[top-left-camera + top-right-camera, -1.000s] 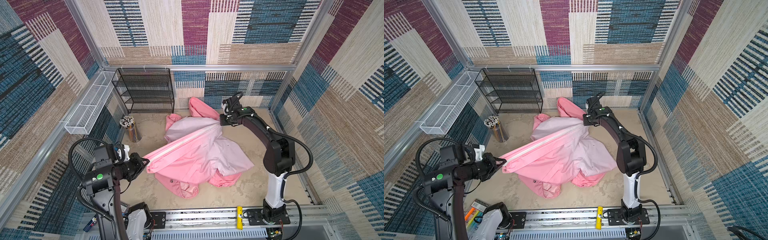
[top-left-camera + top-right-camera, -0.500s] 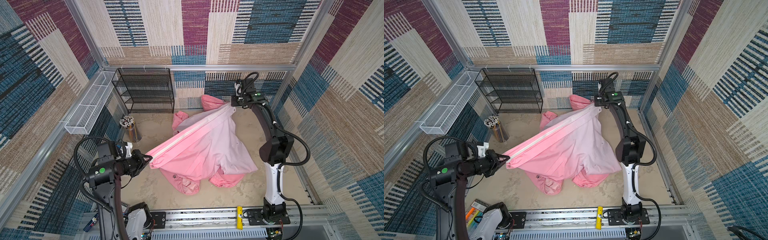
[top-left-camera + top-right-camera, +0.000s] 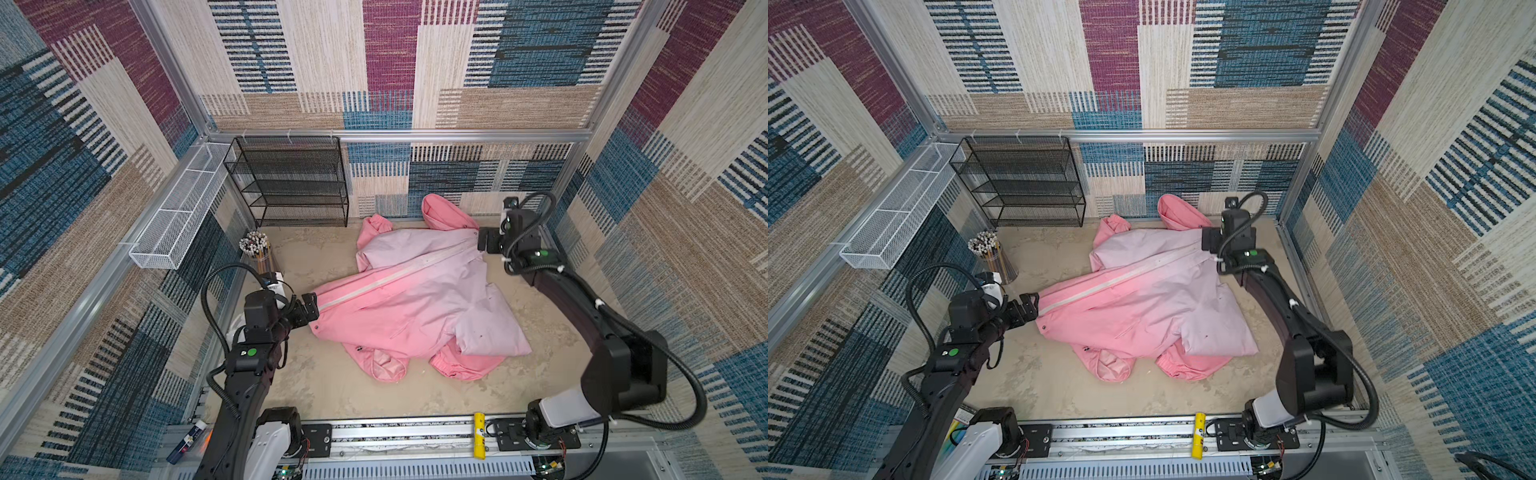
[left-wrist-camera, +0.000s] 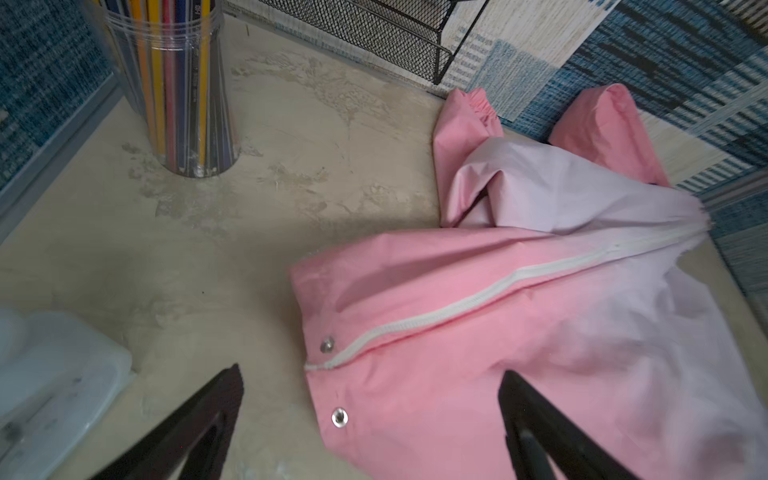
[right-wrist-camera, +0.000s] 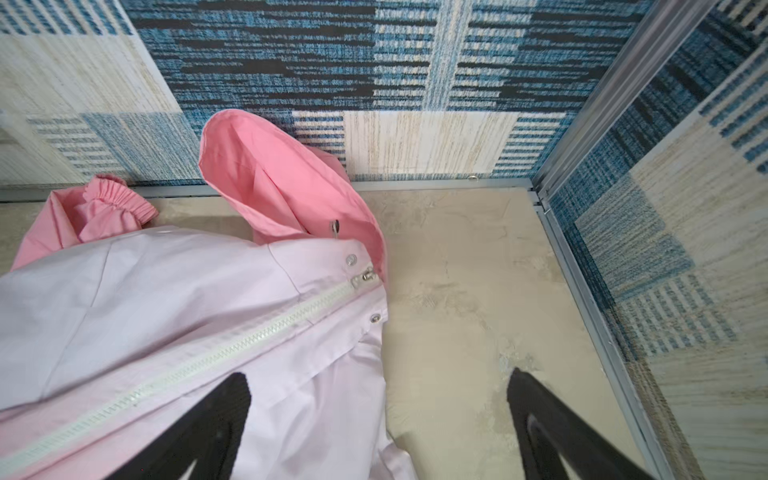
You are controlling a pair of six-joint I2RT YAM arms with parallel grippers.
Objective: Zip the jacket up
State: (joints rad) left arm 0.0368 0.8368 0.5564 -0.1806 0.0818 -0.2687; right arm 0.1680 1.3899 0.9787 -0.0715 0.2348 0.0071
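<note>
Jacket (image 3: 415, 303) spread over middle of table (image 3: 353, 399), zipped, and nothing gripped.
I see the white zipper (image 3: 395, 276) of the jacket run closed on a slant from hem to collar. My left pincer (image 3: 310, 308) stands wide at the hem corner. My right pincer (image 3: 482, 243) stands wide at the collar end, beside the hood (image 3: 442, 214) that leans on the back wall. Bare table lies along the near edge. The pencil cup (image 3: 258, 255) and the black shelf (image 3: 291, 187) crowd the far left corner.
</note>
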